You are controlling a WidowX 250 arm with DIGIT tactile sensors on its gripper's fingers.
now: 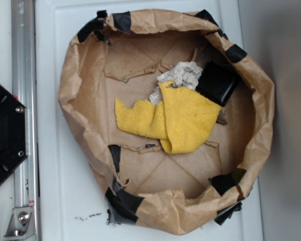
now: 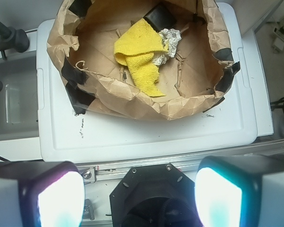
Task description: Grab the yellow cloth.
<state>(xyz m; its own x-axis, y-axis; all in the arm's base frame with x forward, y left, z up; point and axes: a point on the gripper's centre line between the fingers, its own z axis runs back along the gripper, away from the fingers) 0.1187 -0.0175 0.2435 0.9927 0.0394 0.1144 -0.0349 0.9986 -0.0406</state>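
Observation:
The yellow cloth (image 1: 173,120) (image 2: 141,56) lies crumpled and folded in the middle of a brown paper bag basin (image 1: 75,95) (image 2: 128,97), partly over an off-white rag (image 1: 183,76) (image 2: 166,45). My gripper (image 2: 139,198) is open, high above the robot's base and well short of the basin; nothing sits between its two glowing fingers (image 2: 59,198). The exterior view does not show the gripper at all.
A glossy black box (image 1: 218,83) (image 2: 160,16) rests against the cloth's far side. The basin has raised crumpled walls patched with black tape, and sits on a white lid (image 2: 132,137). The black robot base (image 1: 2,133) (image 2: 149,194) and a metal rail (image 1: 22,60) flank it.

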